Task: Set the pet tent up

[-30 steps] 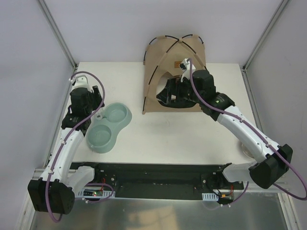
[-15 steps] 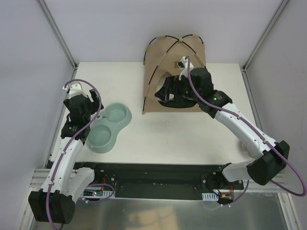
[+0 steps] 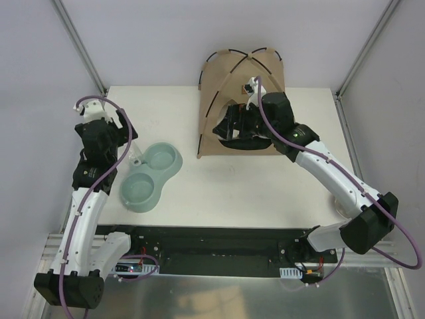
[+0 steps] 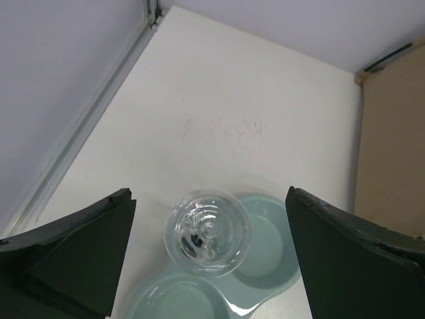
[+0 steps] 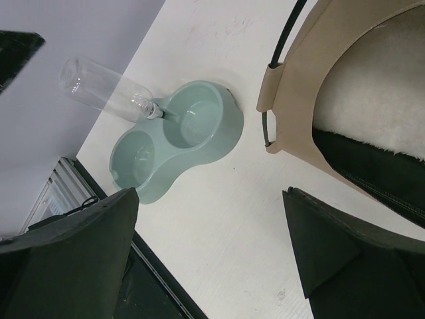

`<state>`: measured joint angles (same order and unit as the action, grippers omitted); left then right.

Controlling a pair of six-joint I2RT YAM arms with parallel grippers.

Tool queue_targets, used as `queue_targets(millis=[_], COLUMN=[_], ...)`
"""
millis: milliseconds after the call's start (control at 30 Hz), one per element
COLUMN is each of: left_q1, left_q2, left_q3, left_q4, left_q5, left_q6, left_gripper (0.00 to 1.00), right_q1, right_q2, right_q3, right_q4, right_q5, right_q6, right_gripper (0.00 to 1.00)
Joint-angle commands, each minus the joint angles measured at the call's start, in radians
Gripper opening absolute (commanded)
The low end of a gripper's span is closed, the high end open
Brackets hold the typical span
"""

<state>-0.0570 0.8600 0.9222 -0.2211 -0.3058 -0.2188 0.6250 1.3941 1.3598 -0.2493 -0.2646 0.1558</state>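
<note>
- The pale green double bowl (image 3: 151, 176) sits on the near left of the table (image 3: 252, 179), with a clear bottle (image 4: 207, 232) plugged neck-down into it and leaning.
- The left gripper (image 4: 208, 193) hangs above that bottle, fingers wide apart with gaps on both sides, gripping nothing.
- The right gripper (image 5: 211, 193) hovers at the tent's mouth, fingers spread wide and empty.
- The pet tent (image 3: 222, 83) stands upright at the far edge, right of middle. Thin black poles (image 5: 290, 30) arch over its tan fabric, and a white cushion (image 5: 372, 86) lies inside.
</note>
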Motion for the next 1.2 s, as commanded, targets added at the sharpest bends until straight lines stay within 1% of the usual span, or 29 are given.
queue_targets(millis=[0, 33, 100, 167, 267, 333, 433, 467, 533, 567, 667, 800, 900, 933, 1033, 1100, 1167], left_q1=[0.011, 0.009, 0.008, 0.009, 0.005, -0.012, -0.088, -0.139, -0.268, -0.326, -0.417, -0.46, -0.461, -0.461, -0.461, -0.461, -0.461], left_q2=[-0.03, -0.03, -0.038, -0.045, -0.038, -0.038, -0.053, -0.055, -0.049, -0.033, 0.025, 0.08, 0.111, 0.123, 0.151, 0.168, 0.177], left_q3=[0.139, 0.154, 0.19, 0.213, 0.25, 0.239, 0.135, 0.104, 0.067, 0.061, 0.076, 0.084, 0.105, 0.11, 0.13, 0.141, 0.153], left_q4=[-0.093, -0.118, -0.165, -0.191, -0.24, -0.254, -0.247, -0.247, -0.238, -0.235, -0.227, -0.181, -0.167, -0.162, -0.152, -0.147, -0.144], left_q5=[-0.023, 0.0, 0.091, 0.207, 0.403, 0.486, 0.45, 0.412, 0.279, 0.245, 0.227, 0.261, 0.304, 0.338, 0.369, 0.376, 0.385], left_q6=[0.018, 0.007, -0.002, -0.008, -0.043, -0.094, -0.194, -0.195, -0.171, -0.154, -0.145, -0.107, -0.064, -0.048, -0.022, -0.021, -0.016], left_gripper=[0.99, 0.99, 0.99, 0.98, 0.96, 0.93, 0.88, 0.87, 0.88, 0.89, 0.89, 0.89, 0.9, 0.91, 0.91, 0.91, 0.91], right_q1=[-0.005, -0.005, -0.007, -0.01, -0.019, -0.024, -0.031, -0.034, -0.042, -0.048, -0.071, -0.14, -0.253, -0.301, -0.476, -0.589, -0.687], right_q2=[-0.01, -0.012, -0.012, -0.01, -0.027, -0.04, -0.075, -0.089, -0.131, -0.151, -0.225, -0.328, -0.382, -0.385, -0.357, -0.328, -0.311], right_q3=[0.042, 0.039, 0.041, 0.036, 0.016, 0.004, -0.019, -0.031, -0.065, -0.083, -0.149, -0.246, -0.31, -0.323, -0.353, -0.382, -0.431], right_q4=[0.038, 0.039, 0.038, 0.032, 0.016, -0.004, -0.044, -0.059, -0.096, -0.129, -0.257, -0.425, -0.507, -0.534, -0.616, -0.624, -0.585], right_q5=[-0.001, 0.007, 0.025, 0.063, 0.172, 0.258, 0.433, 0.491, 0.592, 0.655, 0.838, 0.982, 0.97, 0.964, 0.973, 0.987, 0.996], right_q6=[0.017, 0.019, 0.033, 0.057, 0.108, 0.14, 0.191, 0.223, 0.29, 0.33, 0.463, 0.623, 0.685, 0.701, 0.72, 0.722, 0.746], right_gripper=[0.99, 0.99, 0.99, 0.98, 0.97, 0.96, 0.95, 0.95, 0.95, 0.95, 0.95, 0.95, 0.95, 0.95, 0.95, 0.96, 0.97])
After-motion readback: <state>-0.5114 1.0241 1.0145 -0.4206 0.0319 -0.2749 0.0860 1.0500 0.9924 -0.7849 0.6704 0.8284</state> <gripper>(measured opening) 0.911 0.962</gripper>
